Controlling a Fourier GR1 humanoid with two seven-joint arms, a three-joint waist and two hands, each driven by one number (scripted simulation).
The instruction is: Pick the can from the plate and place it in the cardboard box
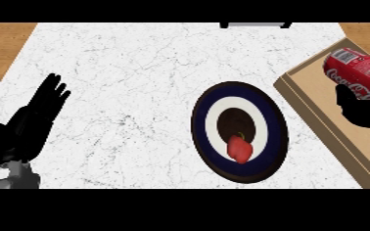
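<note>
Box (pixel 307 98) at counter's (pixel 130 78) right edge; wide bare marble left of plate (pixel 211 142). Right hand (pixel 353 106) grasps can (pixel 348 71) over box. Left hand (pixel 36 115) rests released, far left.

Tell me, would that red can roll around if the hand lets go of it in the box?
Probably. The can is held on its side over the cardboard box, so its round body could roll. The box walls would likely stop it. The right hand is holding it.
</note>
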